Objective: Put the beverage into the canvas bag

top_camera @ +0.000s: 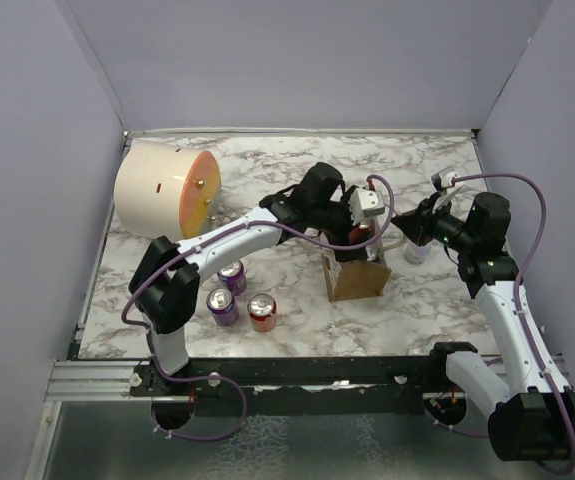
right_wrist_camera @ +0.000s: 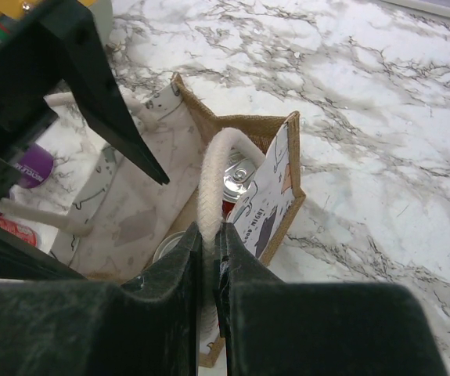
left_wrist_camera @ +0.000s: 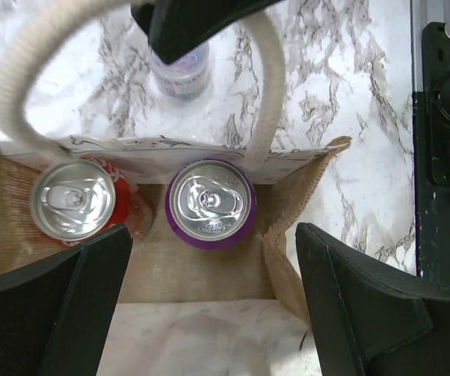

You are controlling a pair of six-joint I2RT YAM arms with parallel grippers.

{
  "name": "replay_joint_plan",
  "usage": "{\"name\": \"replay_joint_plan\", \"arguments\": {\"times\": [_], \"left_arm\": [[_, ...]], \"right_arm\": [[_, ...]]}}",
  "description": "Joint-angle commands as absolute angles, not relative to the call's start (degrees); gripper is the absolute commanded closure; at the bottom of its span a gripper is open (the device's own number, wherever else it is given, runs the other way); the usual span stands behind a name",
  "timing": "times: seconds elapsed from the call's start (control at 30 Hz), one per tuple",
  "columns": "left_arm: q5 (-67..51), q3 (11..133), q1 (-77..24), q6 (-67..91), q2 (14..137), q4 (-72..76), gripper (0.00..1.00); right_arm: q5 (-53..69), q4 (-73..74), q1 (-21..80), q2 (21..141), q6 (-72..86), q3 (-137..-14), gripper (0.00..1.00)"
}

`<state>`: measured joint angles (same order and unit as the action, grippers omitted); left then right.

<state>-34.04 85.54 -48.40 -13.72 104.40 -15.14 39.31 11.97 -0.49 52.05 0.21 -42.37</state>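
Loose cans (top_camera: pixel 223 305): three upright on the tabletop (top_camera: pixel 297 170), left of the canvas bag (top_camera: pixel 357 282).
Left claw (left_wrist_camera: pixel 209 301): released, fingers spread above the bag's mouth.
Beverage: purple can (left_wrist_camera: pixel 210 204) upright inside the bag, beside a red can (left_wrist_camera: pixel 74 200).
Right claw (right_wrist_camera: pixel 209 251): clenched on the bag's white handle (right_wrist_camera: pixel 213 172).

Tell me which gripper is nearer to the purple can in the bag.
Left. The left gripper hangs directly above the purple can, jaws open; the right gripper is at the canvas bag's edge, shut on its white handle.
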Motion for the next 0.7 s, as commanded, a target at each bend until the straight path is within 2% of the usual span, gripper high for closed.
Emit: {"name": "replay_joint_plan", "arguments": {"times": [0.0,0.33,0.5,0.67], "left_arm": [[-32.33,86.09,-48.69,-18.93,97.89,-17.43,0.11],[-23.46,89.11,-48.12,-26.69,90.18,-27.00,0.11],[-21.11,84.77,-45.02,-28.04,84.00,-30.65,0.11],[-20.88,78.38,-37.24,-27.36,76.87,-33.39,0.11]], "right_arm": [[40.81,11.68,-0.79,51.27,-1.09,-42.75,0.99],[44.21,16.41,-0.79,53.41,-6.45,-46.35,0.99],[45.78,23.38,-0.79,57.47,-10.60,-50.36,0.99],[47.11,23.04,-0.79,58.04,-9.85,-50.02,0.99]]}}
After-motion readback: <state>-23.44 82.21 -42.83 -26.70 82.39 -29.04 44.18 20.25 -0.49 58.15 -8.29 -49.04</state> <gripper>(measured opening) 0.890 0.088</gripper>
